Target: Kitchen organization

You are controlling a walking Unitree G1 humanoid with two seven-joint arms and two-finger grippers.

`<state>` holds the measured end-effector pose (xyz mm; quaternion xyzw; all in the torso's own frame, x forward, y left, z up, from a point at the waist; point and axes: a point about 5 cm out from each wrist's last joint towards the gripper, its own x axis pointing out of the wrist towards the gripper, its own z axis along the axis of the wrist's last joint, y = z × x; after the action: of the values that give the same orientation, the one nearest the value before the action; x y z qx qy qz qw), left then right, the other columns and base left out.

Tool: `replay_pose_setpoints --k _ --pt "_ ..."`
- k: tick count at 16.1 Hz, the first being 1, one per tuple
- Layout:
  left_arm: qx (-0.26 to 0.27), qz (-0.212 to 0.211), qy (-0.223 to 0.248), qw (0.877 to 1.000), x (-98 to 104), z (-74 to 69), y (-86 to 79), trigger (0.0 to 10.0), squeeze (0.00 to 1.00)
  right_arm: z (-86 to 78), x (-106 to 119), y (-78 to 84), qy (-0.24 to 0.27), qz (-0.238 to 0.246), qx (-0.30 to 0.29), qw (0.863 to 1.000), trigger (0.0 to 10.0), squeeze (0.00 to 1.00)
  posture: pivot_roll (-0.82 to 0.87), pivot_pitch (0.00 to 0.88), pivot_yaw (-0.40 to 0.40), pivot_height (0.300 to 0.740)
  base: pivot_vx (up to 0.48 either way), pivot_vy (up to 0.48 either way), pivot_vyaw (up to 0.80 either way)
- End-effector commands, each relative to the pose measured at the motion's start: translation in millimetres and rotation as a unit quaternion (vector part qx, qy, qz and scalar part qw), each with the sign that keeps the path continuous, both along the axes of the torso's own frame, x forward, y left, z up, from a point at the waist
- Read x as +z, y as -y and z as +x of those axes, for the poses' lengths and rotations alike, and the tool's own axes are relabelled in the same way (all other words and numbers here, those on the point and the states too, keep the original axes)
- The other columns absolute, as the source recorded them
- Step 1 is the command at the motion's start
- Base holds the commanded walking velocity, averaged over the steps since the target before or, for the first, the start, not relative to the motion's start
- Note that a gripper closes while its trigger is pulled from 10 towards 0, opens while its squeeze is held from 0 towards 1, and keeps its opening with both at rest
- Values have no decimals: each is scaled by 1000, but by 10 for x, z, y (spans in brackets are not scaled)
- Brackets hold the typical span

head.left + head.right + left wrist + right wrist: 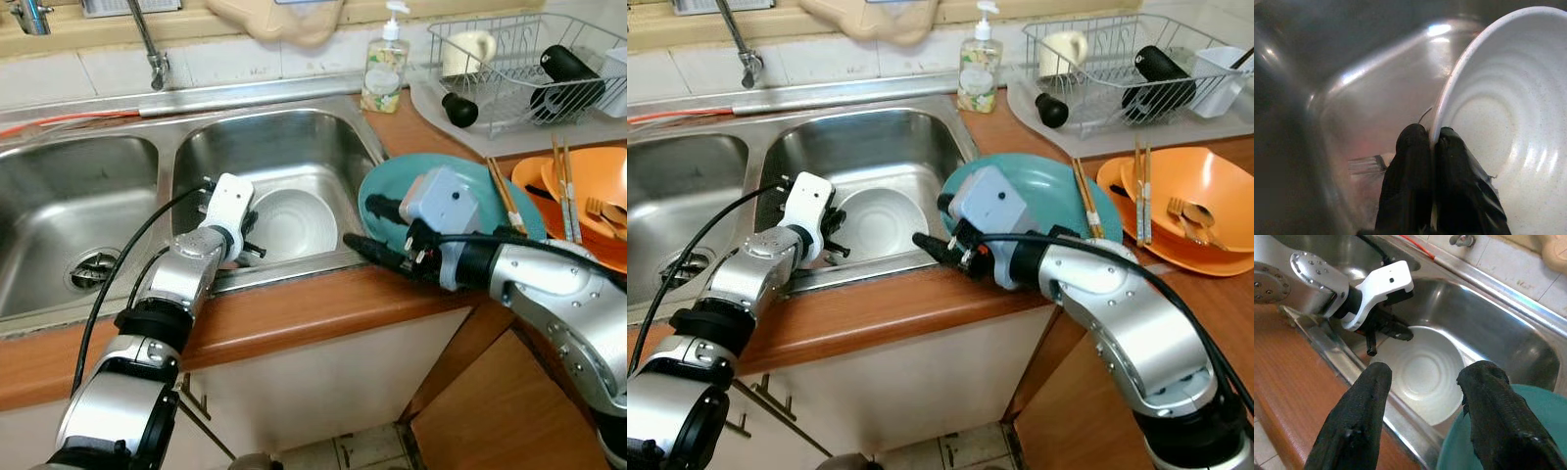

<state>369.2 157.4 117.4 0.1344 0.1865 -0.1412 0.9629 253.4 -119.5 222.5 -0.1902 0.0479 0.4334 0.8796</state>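
Left hand (1432, 147) pinches the white bowl's (292, 223) rim; right hand (1422, 396) spread above the sink (294, 137); no readable writing.

A soap bottle (384, 67) is parked on the surface behind the sink, right by the tiled wall. A faucet (149, 44) is seen further left, with a red cable (69, 121) laid along the sink's back ledge.
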Motion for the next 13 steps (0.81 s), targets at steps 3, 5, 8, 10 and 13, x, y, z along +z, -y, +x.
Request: replay_pose_setpoints --k 3,5,8,10,13 --pt "-17 18 -12 1000 22 27 20 10000 0 -15 11 -7 3 -13 8 1000 10000 0 -55 0 71 740 0 0 0" --pt "-19 19 -11 1000 14 29 24 10000 0 -19 5 -4 4 -16 8 1000 10000 0 -60 0 72 740 0 0 0" --pt "-24 18 -12 999 15 32 33 10000 945 -11 2 6 6 -18 2 1000 10000 0 -63 0 73 740 0 0 0" --pt "-27 20 -13 999 15 34 39 10000 1000 -2 1 11 6 -20 0 1000 10000 0 -63 0 73 740 0 0 0" --pt "-30 22 -9 999 11 29 35 10000 1000 6 0 7 8 -22 0 1000 10000 0 -66 0 76 740 0 0 0"
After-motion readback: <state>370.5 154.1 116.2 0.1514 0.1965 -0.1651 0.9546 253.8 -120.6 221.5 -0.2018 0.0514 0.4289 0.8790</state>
